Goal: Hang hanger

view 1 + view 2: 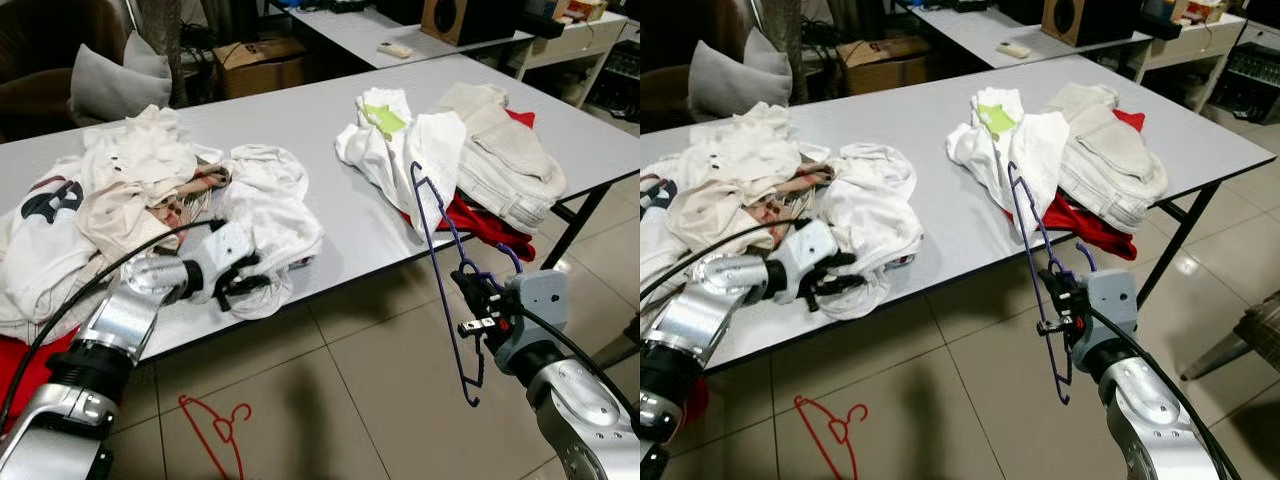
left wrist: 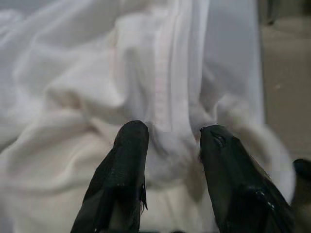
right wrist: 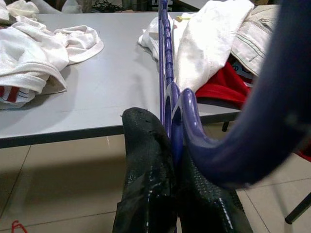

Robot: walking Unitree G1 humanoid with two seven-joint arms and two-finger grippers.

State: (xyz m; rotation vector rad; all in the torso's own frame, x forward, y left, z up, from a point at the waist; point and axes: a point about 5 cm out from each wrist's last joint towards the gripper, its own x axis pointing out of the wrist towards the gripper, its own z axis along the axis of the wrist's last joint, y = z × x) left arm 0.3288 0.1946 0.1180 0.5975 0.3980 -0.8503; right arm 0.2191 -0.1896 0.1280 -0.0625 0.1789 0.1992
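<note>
The long grey worktop carries two clothing heaps: a wide white-and-beige pile on the left, and a smaller white, cream and red pile on the right. The right gripper holds the thin purple wire hanger off the front edge, jaws pinching its wire. The left gripper rests in the left pile — jaws spread around white cloth. A red wire hanger lies on the tiled floor.

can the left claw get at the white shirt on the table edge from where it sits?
Probably yes: the left claw is open at the white shirt, fabric bunched between its fingers, nothing in the way.
</note>
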